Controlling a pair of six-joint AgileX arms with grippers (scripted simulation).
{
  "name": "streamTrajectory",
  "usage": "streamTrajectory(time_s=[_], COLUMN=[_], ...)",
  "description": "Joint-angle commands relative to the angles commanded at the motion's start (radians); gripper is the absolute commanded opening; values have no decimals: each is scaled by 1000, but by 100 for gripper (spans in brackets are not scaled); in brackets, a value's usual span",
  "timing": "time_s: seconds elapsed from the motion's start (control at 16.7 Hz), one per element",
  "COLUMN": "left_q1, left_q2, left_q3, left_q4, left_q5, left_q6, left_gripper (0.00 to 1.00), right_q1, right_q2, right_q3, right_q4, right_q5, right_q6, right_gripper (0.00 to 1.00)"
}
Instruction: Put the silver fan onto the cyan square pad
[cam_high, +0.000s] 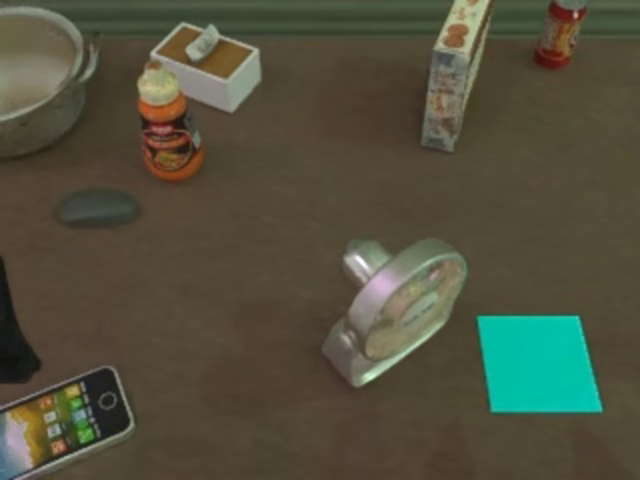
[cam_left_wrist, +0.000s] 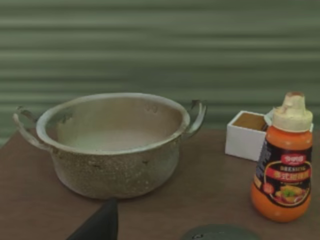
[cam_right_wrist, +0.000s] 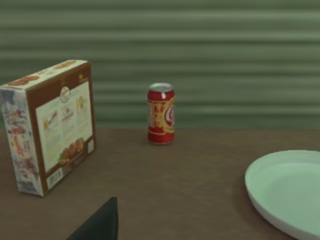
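Top view, left to right. Left arm parked at the left table edge; only a dark sliver of the left gripper (cam_high: 14, 335) shows, and I cannot tell how its jaws stand. Around it: large dull metal two-handled pot (cam_high: 30, 75) at the far left corner, flat grey oval pebble-like object (cam_high: 97, 208), silver-framed smartphone with lit screen (cam_high: 62, 420) at the near edge, orange sauce bottle with cream cap (cam_high: 170, 125), white open-topped box with brown interior (cam_high: 206, 65).

Centre: small shiny silver fan (cam_high: 400, 310) with round disc head, upright on bare table, untouched by either gripper. Behind it a tall printed cardboard box (cam_high: 456, 75) and a red can (cam_high: 560, 32).

Right: flat cyan square pad (cam_high: 538, 362), bare, just beside the fan but not touching.

Right gripper is not seen from above; its wrist view shows only a dark finger tip, jaw state not determinable.

Progress: nothing done yet. Remaining, by my judgement: approach, grasp, lift, carry right, set down on pad.
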Motion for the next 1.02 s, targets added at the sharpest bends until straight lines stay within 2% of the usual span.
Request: streamTrajectory(time_s=[0.24,0.42,0.66,1.02], left_q1=[0,0,0,0], left_q2=[0,0,0,0], left_q3=[0,0,0,0], left_q4=[0,0,0,0], left_q5=[0,0,0,0], left_q6=[0,0,0,0], left_gripper=[100,100,100,100], right_q1=[15,68,179,388], right_q2=[31,156,465,1086], right_q3=[30,152,449,1049], right_q4=[-29,-144,-383,-825], right_q5=[0,0,3,4], right_q6=[29,143,392,871], right_gripper=[100,100,100,100])
